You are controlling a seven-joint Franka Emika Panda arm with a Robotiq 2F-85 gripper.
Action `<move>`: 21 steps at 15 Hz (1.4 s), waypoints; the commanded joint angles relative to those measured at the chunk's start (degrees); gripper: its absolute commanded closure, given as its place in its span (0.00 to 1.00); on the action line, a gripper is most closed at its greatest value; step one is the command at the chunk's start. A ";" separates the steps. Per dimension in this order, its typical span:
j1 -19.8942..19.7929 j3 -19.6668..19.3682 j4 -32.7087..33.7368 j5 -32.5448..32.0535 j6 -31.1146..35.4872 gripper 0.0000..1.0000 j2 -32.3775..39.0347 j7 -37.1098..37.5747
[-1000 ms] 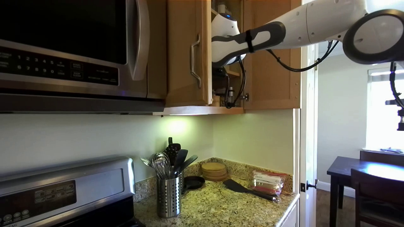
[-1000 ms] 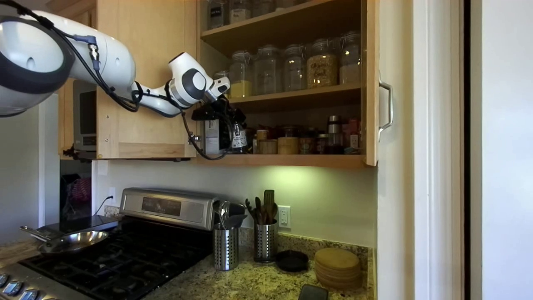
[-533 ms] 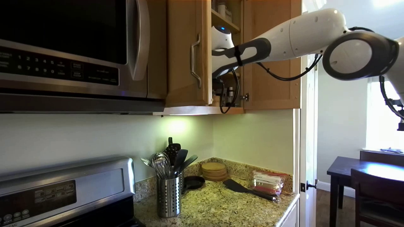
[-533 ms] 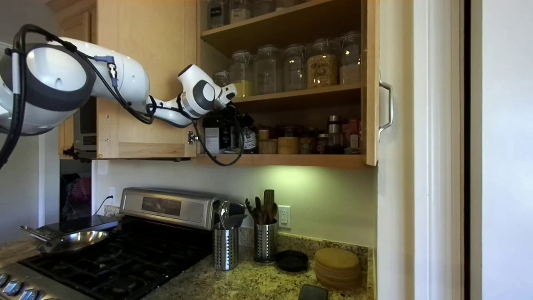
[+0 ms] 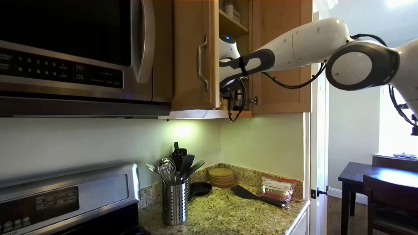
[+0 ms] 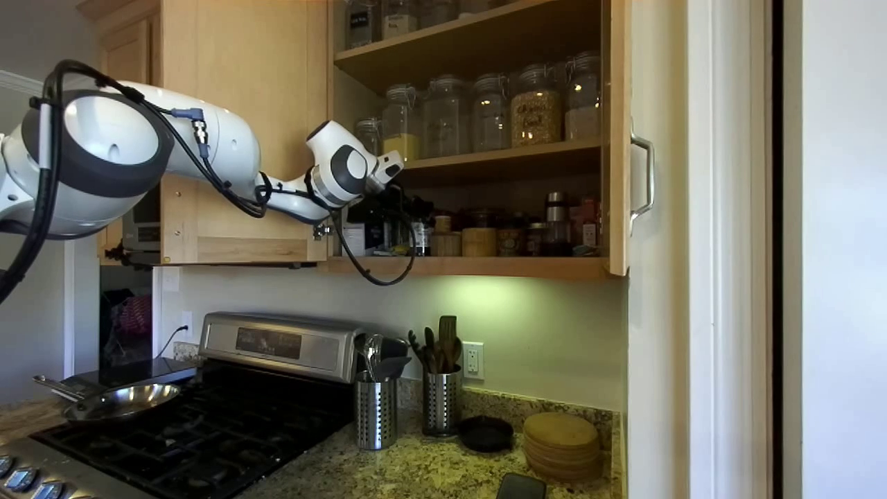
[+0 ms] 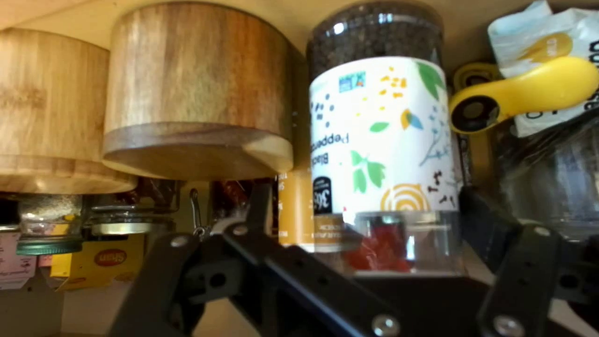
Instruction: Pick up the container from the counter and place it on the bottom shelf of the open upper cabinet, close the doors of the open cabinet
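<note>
Upper cabinet (image 6: 499, 190): open, with my arm (image 6: 215, 142) reaching in; backing out crooked could knock the glass jars (image 6: 447, 114) above.
Doors (image 6: 242, 76): both open, closing not begun; swung too early, one would hit my arm.
Bottom shelf (image 6: 485, 267): crowded; its front edge could snag my cable loop (image 6: 382, 284), which dips below it in both exterior views.
End effector (image 7: 365, 201): spread wide around the pepper jar (image 7: 381, 135), a gap showing towards the wooden canister (image 7: 199, 79); I judge nothing is gripped, though whether the opposite finger (image 7: 489, 224) touches I can't tell.
Wooden canister: just beside one fingertip; sideways drift would shove it.
Pepper jar: apparently standing on the bottom shelf; a dragging finger would tip it as I retreat.
Yellow handle (image 7: 524, 91): near the jar's other side; could hook a finger.
</note>
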 commanded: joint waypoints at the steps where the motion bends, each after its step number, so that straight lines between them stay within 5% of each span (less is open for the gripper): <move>1: 1.01 -1.11 -0.75 -1.19 -0.19 0.00 -1.87 0.45; 6: 4.44 -4.24 -4.54 -4.93 -0.46 0.00 -4.32 2.06; 14: 17.68 -11.66 -16.35 -17.59 -6.24 0.00 -18.18 8.19; 21: 20.41 -12.18 -36.50 -23.26 -4.55 0.00 -28.19 13.91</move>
